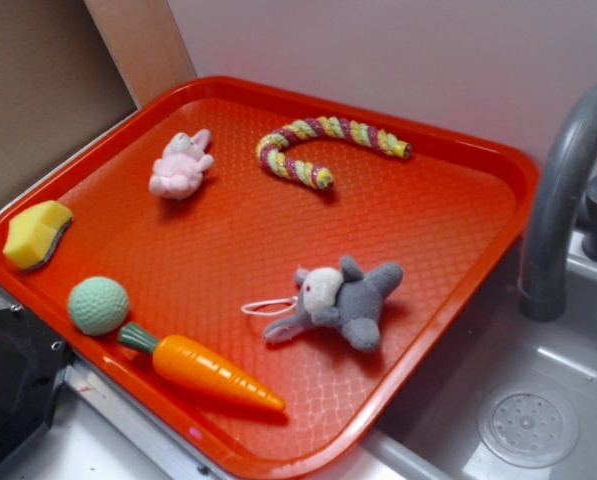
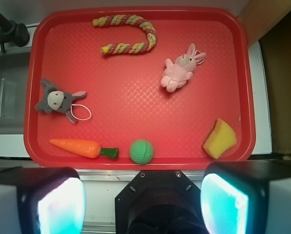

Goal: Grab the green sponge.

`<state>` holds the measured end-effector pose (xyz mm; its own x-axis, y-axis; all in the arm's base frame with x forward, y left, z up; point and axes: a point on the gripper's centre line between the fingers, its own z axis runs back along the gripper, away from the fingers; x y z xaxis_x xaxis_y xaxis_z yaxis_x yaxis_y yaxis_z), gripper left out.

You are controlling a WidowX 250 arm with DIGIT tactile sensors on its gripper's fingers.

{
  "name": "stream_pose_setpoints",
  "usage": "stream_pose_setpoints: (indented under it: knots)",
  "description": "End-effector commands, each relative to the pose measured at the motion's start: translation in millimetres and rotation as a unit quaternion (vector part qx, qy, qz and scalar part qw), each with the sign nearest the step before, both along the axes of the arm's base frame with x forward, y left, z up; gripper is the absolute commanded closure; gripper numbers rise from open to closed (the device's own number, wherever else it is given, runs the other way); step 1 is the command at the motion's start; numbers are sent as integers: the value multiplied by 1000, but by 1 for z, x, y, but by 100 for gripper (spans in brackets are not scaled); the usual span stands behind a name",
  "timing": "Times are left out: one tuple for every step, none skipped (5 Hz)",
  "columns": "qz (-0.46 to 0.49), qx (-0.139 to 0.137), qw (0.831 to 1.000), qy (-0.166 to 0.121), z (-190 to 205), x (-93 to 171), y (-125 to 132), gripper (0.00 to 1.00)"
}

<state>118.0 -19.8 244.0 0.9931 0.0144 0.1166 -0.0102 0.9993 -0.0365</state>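
Note:
The green sponge (image 1: 36,235) is a yellow foam wedge with a thin dark layer on one side. It lies in the near left corner of the red tray (image 1: 278,240). In the wrist view the green sponge (image 2: 220,139) sits at the tray's (image 2: 130,92) lower right, just above the right finger. My gripper (image 2: 143,204) hangs outside the tray's near rim, well above it. It is open, its two fingers wide apart with nothing between them. The sponge is untouched.
On the tray lie a pale green ball (image 2: 141,151), a toy carrot (image 2: 79,147), a grey plush animal (image 2: 57,101), a pink bunny (image 2: 180,72) and a striped rope cane (image 2: 128,34). A grey faucet (image 1: 568,190) and sink (image 1: 528,420) adjoin the tray.

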Motion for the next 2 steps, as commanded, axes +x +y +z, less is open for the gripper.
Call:
stream_pose_setpoints:
  knots:
    - [0, 0, 1000, 0, 0, 0, 0, 0]
    - [64, -1, 998, -17, -7, 21, 20, 0]
